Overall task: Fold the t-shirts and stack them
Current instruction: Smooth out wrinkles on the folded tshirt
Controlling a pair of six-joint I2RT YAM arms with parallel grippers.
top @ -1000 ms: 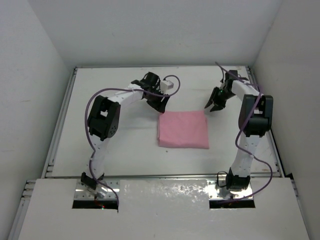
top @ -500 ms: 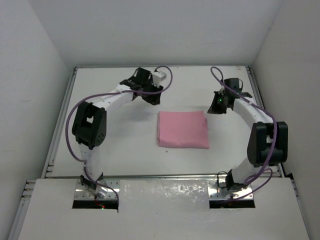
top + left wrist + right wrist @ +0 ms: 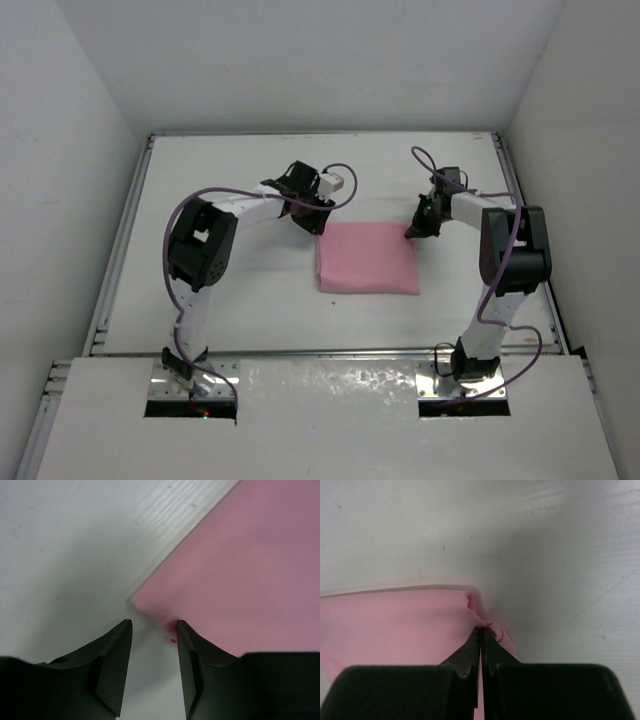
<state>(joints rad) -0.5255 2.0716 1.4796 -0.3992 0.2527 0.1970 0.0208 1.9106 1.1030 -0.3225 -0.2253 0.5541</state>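
White walls [image 3: 320, 60] are boxing in a pale table [image 3: 230, 300] on three sides, with two white-and-black robot arms reaching out from its near edge. On the left, the left arm [image 3: 205, 245] is arching up and bending in toward the middle of the table. Its left claw [image 3: 316, 220] is hanging low at the far left corner of the cloth. In the left wrist view the left claw [image 3: 153, 625] is standing open with a clear gap between its dark fingers. The pink corner is lying just ahead of that gap, close to the right-hand finger [image 3: 187, 645], and nothing is being gripped.

At the centre, a plain pink t-shirt [image 3: 367, 258] is lying flat on the table, folded into a neat, nearly square block between the two claws. From the left wrist the t-shirt [image 3: 240, 575] is looking smooth.

On the right, the right arm [image 3: 510, 250] is folding back on itself, and its right claw [image 3: 412, 232] is pressing down on the far right corner. In the right wrist view the right claw [image 3: 481, 632] is closed tight, pinching a small pucker of the t-shirt [image 3: 395, 625] at its tips.
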